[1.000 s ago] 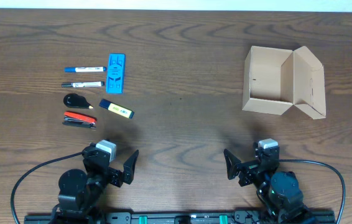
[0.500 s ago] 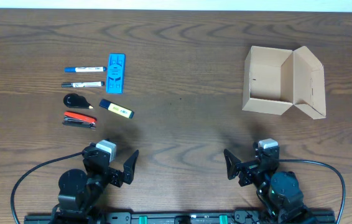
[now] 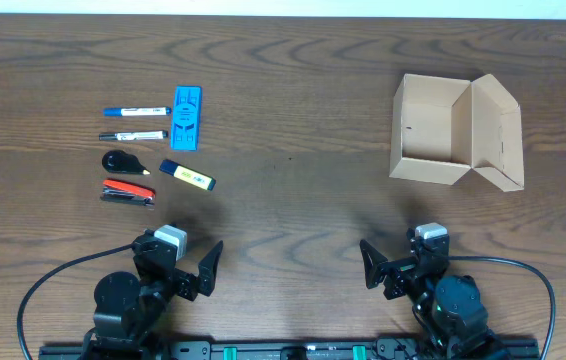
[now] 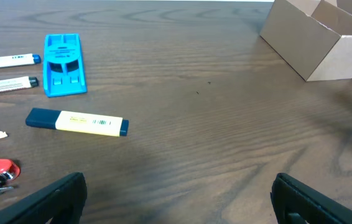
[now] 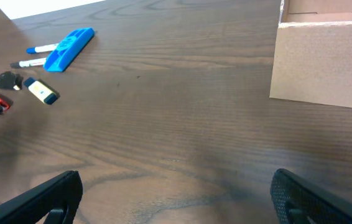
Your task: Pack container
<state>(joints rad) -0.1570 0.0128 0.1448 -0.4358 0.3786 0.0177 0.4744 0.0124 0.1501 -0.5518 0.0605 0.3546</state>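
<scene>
Far left, markers: a blue marker [image 3: 135,111] and a black marker [image 3: 133,134] are lying side by side, one above the other in the overhead view.
Below them: a black piece [image 3: 123,161] with a pale tip and a red tool [image 3: 127,192] are lying close together; what either one is I cannot tell.
Just right of those: a blue case [image 3: 186,117] is lying flat beside the markers, and a highlighter [image 3: 187,175] is lying at a slant below it.
Left pincer [image 4: 179,208]: it is hanging low over the desk [image 3: 293,100] near the front edge, fingers spread wide and gripping nothing.
Right pincer [image 5: 176,202]: it is likewise spread wide, empty and facing the middle of the desk.
Box [image 3: 443,130]: it is sitting on the right side, well apart from the stationery, with its flap [image 3: 498,135] folding out to the right and its inside looking bare.
Stage: packing is not looking started; every item is lying outside the box.
Risk, crowding: the red tool and black piece are lying so near each other that a wide finger may be nudging one while closing on the other.
Risk, rolling: round markers may be slipping from a shallow pinch.
Risk, the box: it is light and unheld, so a bump on its wall may be sliding it.
</scene>
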